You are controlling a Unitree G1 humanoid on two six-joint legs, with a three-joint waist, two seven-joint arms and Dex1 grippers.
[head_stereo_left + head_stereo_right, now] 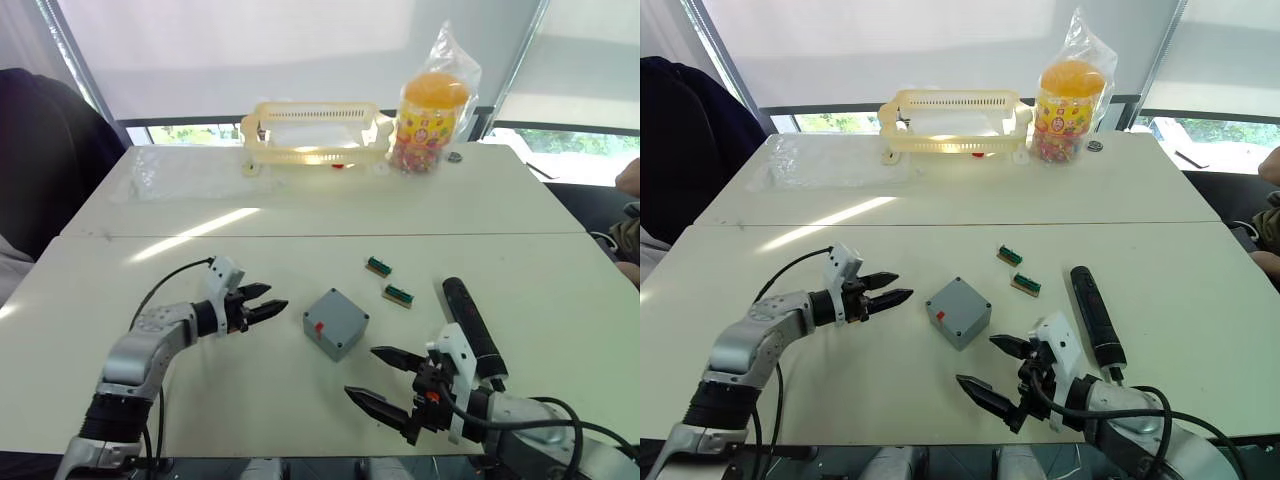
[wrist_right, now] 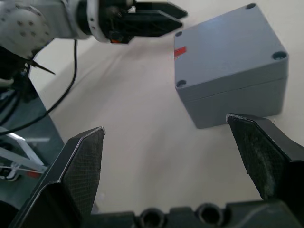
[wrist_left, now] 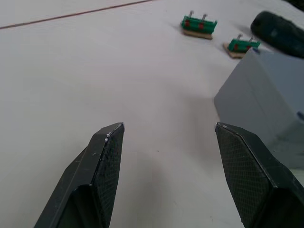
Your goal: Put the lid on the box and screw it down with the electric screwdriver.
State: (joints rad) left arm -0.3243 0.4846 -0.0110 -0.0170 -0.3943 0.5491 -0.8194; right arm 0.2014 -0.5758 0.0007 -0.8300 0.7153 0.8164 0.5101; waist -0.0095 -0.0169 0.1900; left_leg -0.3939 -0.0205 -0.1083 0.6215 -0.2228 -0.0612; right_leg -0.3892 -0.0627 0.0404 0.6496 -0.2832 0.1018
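Grippers first, nearest me: my right gripper [image 1: 392,385] hovers low over the pale table [image 1: 200,400] with its two black fingers spread wide and holding nothing; my left gripper [image 1: 262,304] sits further left with its fingers fairly wide open, also holding nothing. Between them stands the small square grey plastic box [image 1: 336,322], a red mark on its side, and the shallow grey lid [image 2: 228,47] appears to rest on top of it already, corner screw holes showing. Beside my right gripper, on its outer side, lies the long black cylindrical electric screwdriver [image 1: 474,319], flat on the table and untouched. Beyond the box are two small green-brown blocks [image 1: 388,280], then a cream plastic basket [image 1: 315,132] and a bagged orange-lidded jar [image 1: 432,120] at the far edge. I judge the risks to be these: reaching for the screwdriver, my wide right fingers could roll it away; with the lid unfastened, any bump to the box could knock it out of line with the holes.
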